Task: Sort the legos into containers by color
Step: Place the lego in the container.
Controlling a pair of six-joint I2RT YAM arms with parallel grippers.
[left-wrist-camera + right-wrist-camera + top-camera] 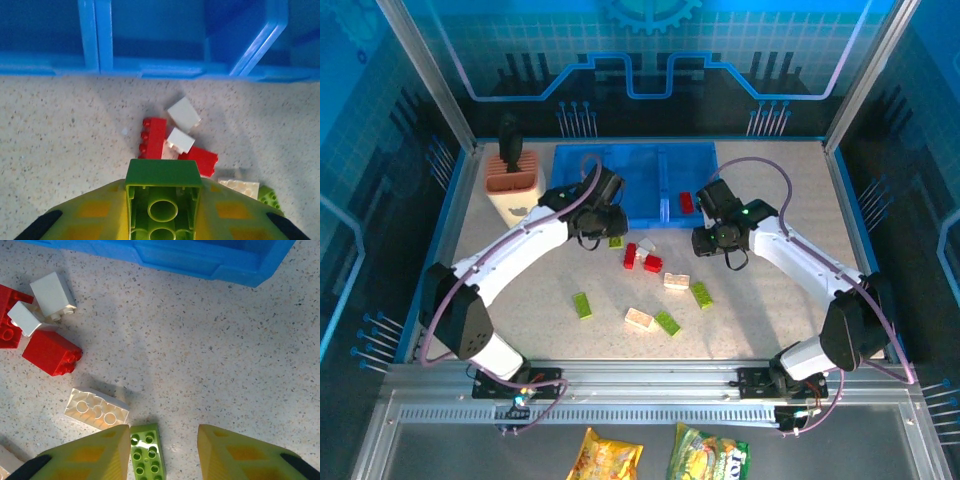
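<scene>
A lime green brick (163, 173) is clamped in the left gripper (164, 210), its hollow underside turned to the wrist camera, just short of the translucent blue tray (150, 67). In between, a glossy red brick (154, 136) and white bricks (184, 113) are strewn on the speckled table (60, 125). The right gripper (164, 436) is seen with fingers apart above the table, a studded green brick (146, 455) lying beside one finger (not gripped). A lone red brick (686, 200) is seen inside the tray, toward its right end.

Legos (652, 263) lie scattered on the table (770, 330) before the containers (638, 172).
</scene>
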